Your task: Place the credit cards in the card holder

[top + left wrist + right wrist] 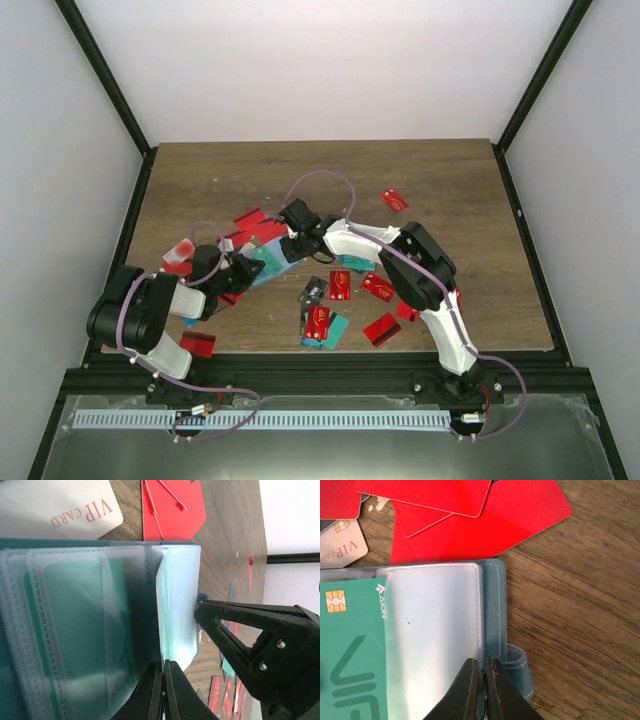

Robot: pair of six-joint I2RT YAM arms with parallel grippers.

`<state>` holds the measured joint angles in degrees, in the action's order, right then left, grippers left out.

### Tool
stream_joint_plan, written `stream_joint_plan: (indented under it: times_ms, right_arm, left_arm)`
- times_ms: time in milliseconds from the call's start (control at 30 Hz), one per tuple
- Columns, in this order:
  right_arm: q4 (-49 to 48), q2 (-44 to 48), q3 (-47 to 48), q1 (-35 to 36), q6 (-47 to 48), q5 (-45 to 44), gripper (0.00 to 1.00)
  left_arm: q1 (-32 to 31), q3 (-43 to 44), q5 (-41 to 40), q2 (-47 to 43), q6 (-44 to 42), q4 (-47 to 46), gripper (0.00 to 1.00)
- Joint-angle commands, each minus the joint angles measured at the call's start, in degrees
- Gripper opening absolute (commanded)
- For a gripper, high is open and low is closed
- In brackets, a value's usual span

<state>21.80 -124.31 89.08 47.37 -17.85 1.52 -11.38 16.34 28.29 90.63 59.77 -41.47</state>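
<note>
The teal card holder (pixel 272 258) lies open on the table, its clear sleeves (pixel 85 630) fanned out. My right gripper (pixel 482 680) is shut on the holder's stitched outer edge (pixel 492 605), beside the clasp loop (pixel 517 665). A teal credit card (pixel 350 650) with a gold chip sits partly inside a clear sleeve (pixel 435 630). My left gripper (pixel 164 680) is shut on that thin teal card, seen edge-on. The right gripper's black fingers (pixel 250 640) touch the holder's far side. Both grippers (pixel 252 268) (pixel 290 243) meet at the holder.
Red credit cards (pixel 394 200) (pixel 340 285) (pixel 381 329) lie scattered over the wooden table (pixel 450 180), with more at the left (pixel 198 343). Red cards (pixel 470 525) and a white VIP card (pixel 65 505) lie just beyond the holder. Black frame rails border the table.
</note>
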Motion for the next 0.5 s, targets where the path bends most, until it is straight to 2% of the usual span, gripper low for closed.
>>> stream_joint_plan:
  times_ms: [0, 467]
  right_arm:
    - [4.34, -0.70, -0.57, -0.18, -1.44, 1.21, 0.01]
    - [4.27, -0.45, -1.19, -0.19, -1.01, 2.52, 0.01]
  left_arm:
    - [-0.58, -0.57, 0.69, 0.03, -0.37, -0.45, 0.04]
    - [-0.66, 3.00, 2.78, 6.24, -2.83, -2.99, 0.04]
